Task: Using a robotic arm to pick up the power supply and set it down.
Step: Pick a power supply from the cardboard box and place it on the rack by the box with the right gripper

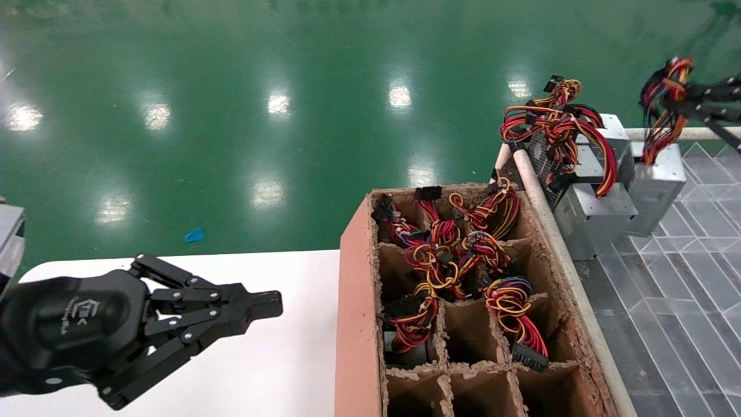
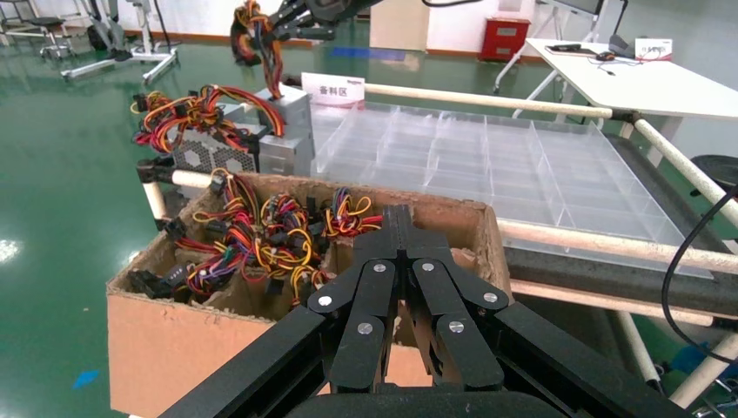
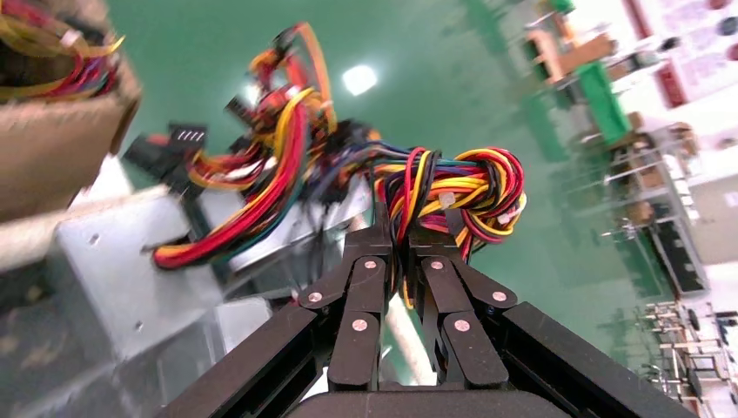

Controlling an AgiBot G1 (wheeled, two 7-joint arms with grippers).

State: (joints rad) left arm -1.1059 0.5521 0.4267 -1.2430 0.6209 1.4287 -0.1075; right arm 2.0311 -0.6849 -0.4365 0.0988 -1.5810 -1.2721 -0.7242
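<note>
The power supply (image 1: 657, 179) is a grey metal box standing upright at the far corner of the clear partitioned tray (image 1: 694, 278). Its multicoloured wire bundle (image 1: 666, 98) rises from the box. My right gripper (image 1: 692, 92) is shut on that bundle above the box; in the right wrist view the wires (image 3: 461, 187) pass between its closed fingertips (image 3: 398, 235). Whether the box rests on the tray or hangs just clear I cannot tell. The left wrist view shows the same box (image 2: 291, 117) far off. My left gripper (image 1: 272, 304) is parked, shut and empty, over the white table (image 1: 278, 370).
A brown cardboard box (image 1: 353, 301) with dividers holds several cable bundles with black plugs (image 1: 457, 255). Other grey power supplies (image 1: 590, 217) with red-yellow-black wires (image 1: 556, 124) stand just left of the held one. A padded pipe rail (image 1: 556, 243) borders the tray.
</note>
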